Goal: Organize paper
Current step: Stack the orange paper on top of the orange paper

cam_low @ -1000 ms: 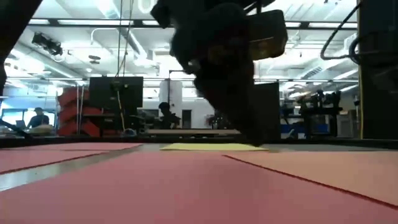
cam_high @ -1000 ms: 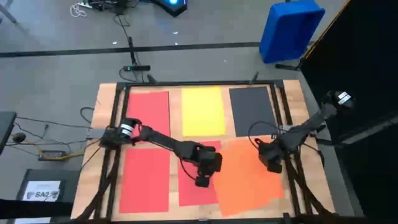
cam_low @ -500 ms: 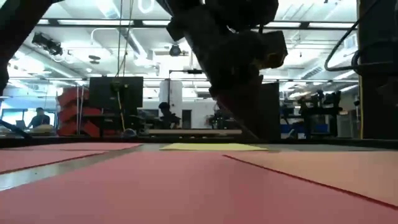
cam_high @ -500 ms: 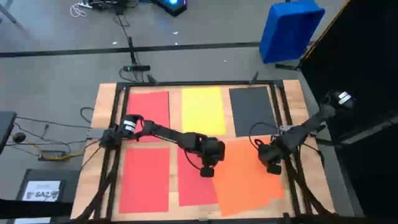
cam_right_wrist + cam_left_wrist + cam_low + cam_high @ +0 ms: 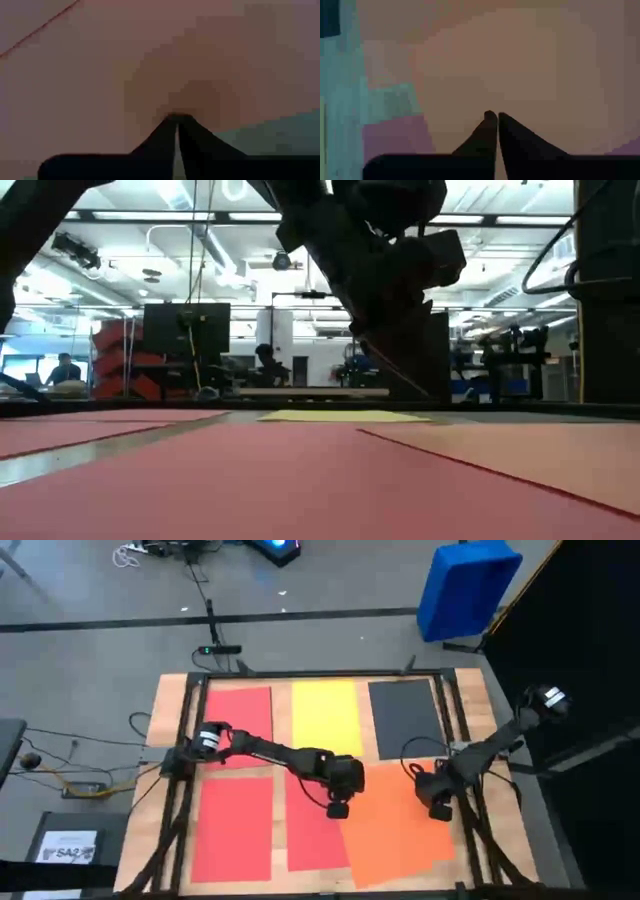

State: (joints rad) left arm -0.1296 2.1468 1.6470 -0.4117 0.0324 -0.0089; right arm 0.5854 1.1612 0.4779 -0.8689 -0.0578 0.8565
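Observation:
Six sheets lie flat on the table: red (image 5: 243, 712), yellow (image 5: 326, 718) and dark grey (image 5: 405, 717) along the far side, and two red sheets (image 5: 233, 828) (image 5: 312, 835) on the near side. A tilted orange sheet (image 5: 395, 825) overlaps the middle red one. My left gripper (image 5: 337, 810) (image 5: 494, 116) is shut, pointing down over the orange sheet's left part. My right gripper (image 5: 440, 810) (image 5: 176, 117) is shut over the orange sheet's right part. My left gripper points its shut fingers down at the orange sheet (image 5: 520, 65) near its left edge; I cannot tell whether the tips touch it. My right gripper presses its shut fingertips (image 5: 170, 125) from above on the orange sheet (image 5: 100, 75) near its right edge; the sheet lies flat on the table.
A dark frame rail (image 5: 190, 740) runs round the table top. A blue bin (image 5: 467, 588) stands on the floor beyond the far right corner, and a white-labelled dark box (image 5: 68, 845) sits on the floor at the left. Cables lie on the floor.
My left gripper has moved from over the middle red sheet toward the far edge and slightly right, and now sits at the orange sheet's left edge. It has stayed shut. My right gripper has kept its place.

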